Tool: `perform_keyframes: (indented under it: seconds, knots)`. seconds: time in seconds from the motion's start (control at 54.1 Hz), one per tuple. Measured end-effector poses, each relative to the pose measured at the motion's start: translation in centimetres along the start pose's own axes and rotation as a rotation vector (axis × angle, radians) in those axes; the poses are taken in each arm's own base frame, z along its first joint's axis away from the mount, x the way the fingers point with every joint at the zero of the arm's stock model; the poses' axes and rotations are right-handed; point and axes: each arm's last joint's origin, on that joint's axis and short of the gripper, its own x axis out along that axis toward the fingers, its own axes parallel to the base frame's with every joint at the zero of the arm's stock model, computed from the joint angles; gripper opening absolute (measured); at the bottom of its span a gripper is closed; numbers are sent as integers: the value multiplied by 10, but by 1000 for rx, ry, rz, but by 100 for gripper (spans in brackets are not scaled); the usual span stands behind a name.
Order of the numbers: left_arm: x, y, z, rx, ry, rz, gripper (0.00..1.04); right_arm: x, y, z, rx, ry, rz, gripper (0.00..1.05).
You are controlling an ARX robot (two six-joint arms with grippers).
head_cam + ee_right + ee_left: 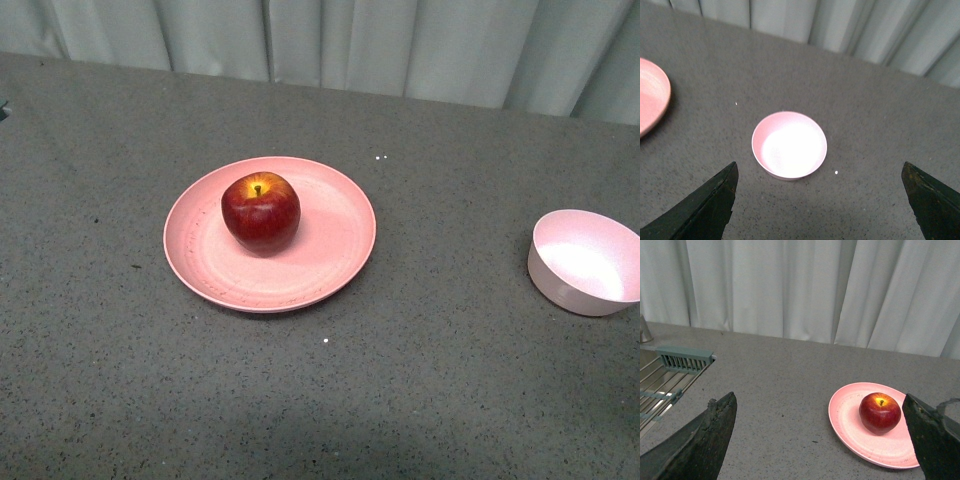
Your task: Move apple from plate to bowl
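- Both sets of fingers are spread wide and hold nothing: left gripper [817, 396] faces the plate [850, 425], right gripper [819, 164] faces the bowl [756, 145].
- Apple [260, 212] sits upright on the plate, left of centre. It looks firm, glossy and probably slippery, so grasp across its widest girth.
- Bowl stands well apart to the right, empty.

Left gripper [817, 397], right gripper [819, 166]: jaws apart

plate [335, 258]: centre-left of the front frame, on the table [120, 380].
apple [260, 212]: on the plate, left of its middle.
bowl [562, 288]: at the right edge, on the table, well apart from the plate.
curtain [400, 45]: along the top, behind the table.
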Motion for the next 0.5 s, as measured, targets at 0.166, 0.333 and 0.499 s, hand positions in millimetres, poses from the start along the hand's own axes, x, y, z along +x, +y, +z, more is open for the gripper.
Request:
perform_keyframes:
  seconds: [0.166,0.333,0.499]
  knots:
    - [0,0,0,0,0,0,98,66,4,-1,-31,247,128,95]
    - [0,0,0,0,0,0,98,112,11,7,-64,350,194,95]
    - [0,0,0,0,0,0,98,141,19,10,-92,401,196,95]
